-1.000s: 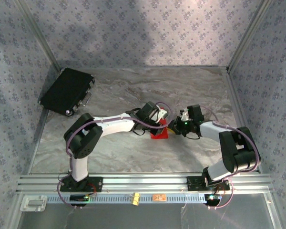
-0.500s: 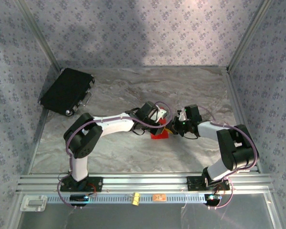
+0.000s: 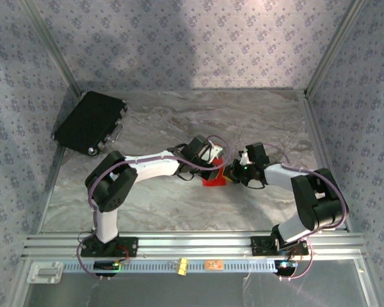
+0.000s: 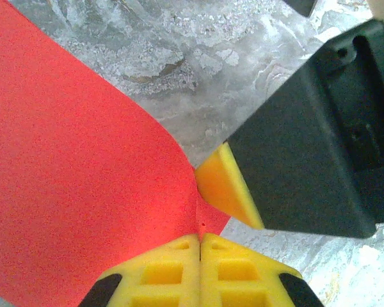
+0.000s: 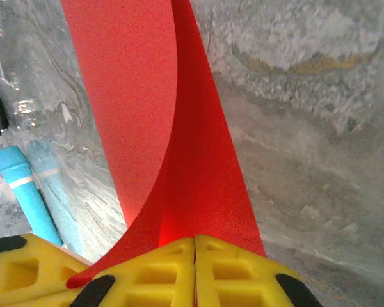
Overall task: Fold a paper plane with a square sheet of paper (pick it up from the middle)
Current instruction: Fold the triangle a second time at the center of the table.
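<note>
Black case (image 3: 89, 121): far left of the marble table (image 3: 153, 204), by the back-left wall, well apart from both arms.
Left gripper (image 3: 214, 169): mid-table, reaching rightward. From above its jaws are too small to read. Its own camera shows the 2 yellow pads pressed together, pinching the paper's edge in the seam.
Red sheet of paper (image 3: 213, 181): mid-table between the 2 grippers, held by both. From above it is just a small red patch below the left wrist.
Left wrist view: the sheet is a broad curved surface sweeping to the upper left, with bare marble beyond. The other claw's yellow pad and black finger sit just beside the pinched edge.
Right gripper (image 3: 233, 172): just right of the sheet, facing the left one. Its own camera shows its pads clamped on the paper with no gap.
Right wrist view: 2 red layers, 1 curling over the other.
Blue-tipped tool (image 5: 25, 192): lies on the marble left of the sheet.
</note>
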`<action>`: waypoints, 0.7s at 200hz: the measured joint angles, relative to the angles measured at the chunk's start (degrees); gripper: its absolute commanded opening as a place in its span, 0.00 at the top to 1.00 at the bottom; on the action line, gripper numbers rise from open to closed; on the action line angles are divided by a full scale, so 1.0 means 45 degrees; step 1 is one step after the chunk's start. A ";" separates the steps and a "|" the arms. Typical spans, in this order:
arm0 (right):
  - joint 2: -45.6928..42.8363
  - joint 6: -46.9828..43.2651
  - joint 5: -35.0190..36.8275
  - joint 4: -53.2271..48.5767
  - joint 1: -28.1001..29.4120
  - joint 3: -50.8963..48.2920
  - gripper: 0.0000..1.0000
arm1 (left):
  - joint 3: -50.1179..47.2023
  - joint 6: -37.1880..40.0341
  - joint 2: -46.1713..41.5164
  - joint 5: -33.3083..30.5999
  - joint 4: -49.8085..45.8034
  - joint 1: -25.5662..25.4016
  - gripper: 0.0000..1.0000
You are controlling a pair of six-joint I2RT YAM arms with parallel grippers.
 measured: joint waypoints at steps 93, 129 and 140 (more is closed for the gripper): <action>0.0690 -0.0491 0.0602 -0.0457 0.0155 0.0165 0.96 | 0.0000 -0.0461 0.0000 0.0146 0.0107 0.0170 1.00; 0.0680 -0.0874 0.0602 -0.0685 -0.0078 0.0243 0.95 | -0.0073 -0.1263 0.0058 0.0529 0.0529 0.0389 1.00; 0.0670 -0.0923 0.0597 -0.0680 -0.0087 0.0243 0.94 | -0.0146 -0.1593 0.0151 0.0675 0.0821 0.0418 1.00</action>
